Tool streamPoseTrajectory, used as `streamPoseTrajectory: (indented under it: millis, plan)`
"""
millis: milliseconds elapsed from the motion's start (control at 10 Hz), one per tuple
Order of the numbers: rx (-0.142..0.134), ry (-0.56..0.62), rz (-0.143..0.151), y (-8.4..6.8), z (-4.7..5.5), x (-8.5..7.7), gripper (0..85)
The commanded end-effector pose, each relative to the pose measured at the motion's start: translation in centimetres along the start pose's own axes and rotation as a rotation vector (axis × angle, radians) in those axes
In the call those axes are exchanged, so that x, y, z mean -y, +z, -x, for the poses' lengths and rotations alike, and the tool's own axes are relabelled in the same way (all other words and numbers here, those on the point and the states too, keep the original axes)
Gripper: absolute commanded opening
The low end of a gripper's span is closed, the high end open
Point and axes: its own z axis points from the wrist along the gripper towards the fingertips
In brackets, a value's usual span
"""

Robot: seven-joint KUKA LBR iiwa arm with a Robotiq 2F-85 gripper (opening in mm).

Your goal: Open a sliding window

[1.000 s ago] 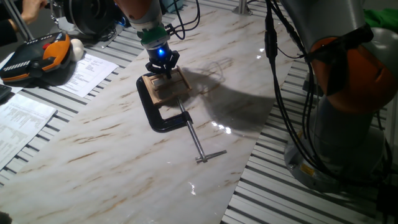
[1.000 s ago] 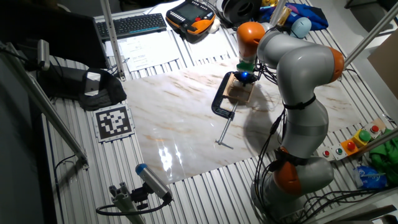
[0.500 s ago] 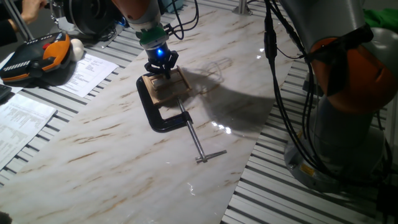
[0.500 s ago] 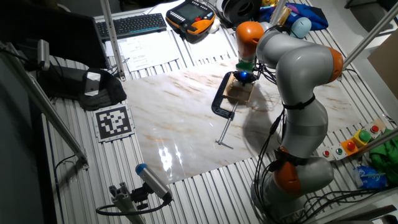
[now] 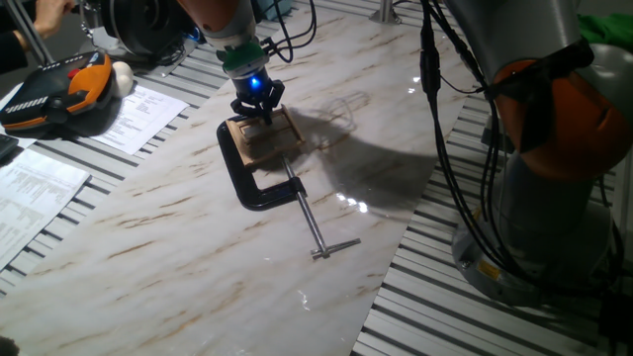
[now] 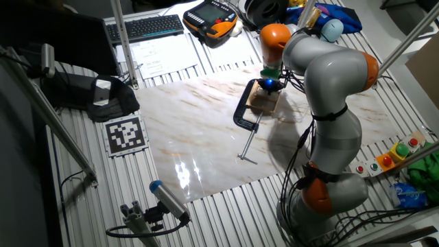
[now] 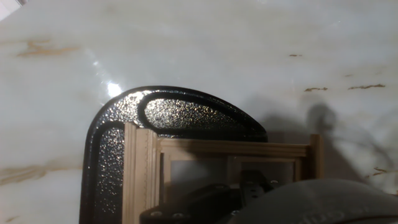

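**Arm bent low over the clamped window**

From where I stand, the big grey and orange arm rises from its base at the table's edge, folds over at the elbow and reaches down so that the wrist points nearly straight at the marble tabletop. A blue light glows on the wrist just above the gripper, which sits right on top of the sliding window. The little tan wooden frame lies flat on the marble, held at one end by the black C-clamp, whose long steel screw runs away across the table to a small crossbar handle.

In the other fixed view the gripper shows only as a dark spot under the blue glow, and the window is a small tan patch beside the clamp.

The hand view looks along the fingers: the clamp's pebbled black arc curves round the frame's corner, and the window's wooden bars and pale pane fill the lower middle. The gripper's dark body is cut off at the bottom edge. The fingers are closed with nothing between them, but I cannot tell whether they touch the sash.
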Motion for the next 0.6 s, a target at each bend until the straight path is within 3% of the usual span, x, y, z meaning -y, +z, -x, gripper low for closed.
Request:
streamPoseTrajectory:
  millis: [0,500]
  plan:
    - [-0.001,-0.001,0.001,0.13,-0.02,-0.04,0.0]
    - [-0.001,-0.001,0.001,0.0,-0.02,0.0,0.0]
